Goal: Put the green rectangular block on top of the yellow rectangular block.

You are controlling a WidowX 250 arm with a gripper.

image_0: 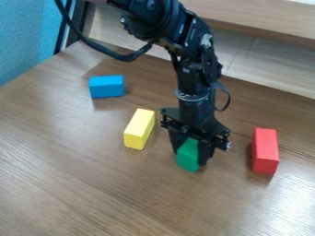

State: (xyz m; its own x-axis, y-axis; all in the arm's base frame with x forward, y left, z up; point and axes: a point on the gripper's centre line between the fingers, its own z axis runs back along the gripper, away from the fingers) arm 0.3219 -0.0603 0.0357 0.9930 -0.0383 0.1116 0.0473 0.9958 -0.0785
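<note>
Right of centre, the black gripper [191,156] points down with one finger against each side of the green rectangular block [188,156], shut on it. The block's near end shows between the fingers; its far part is hidden under the gripper. Whether its underside touches the table cannot be told. To the left of the gripper, a short gap away, the yellow rectangular block [139,129] lies on the wooden table, its long side running away from the camera and its top bare.
A blue block [106,86] lies at the upper left of the table [80,184], behind the yellow one. A red block [265,151] lies to the right of the gripper. A black cable [102,50] loops from the arm at the top. Pale wood panels [265,60] border the table's back edge.
</note>
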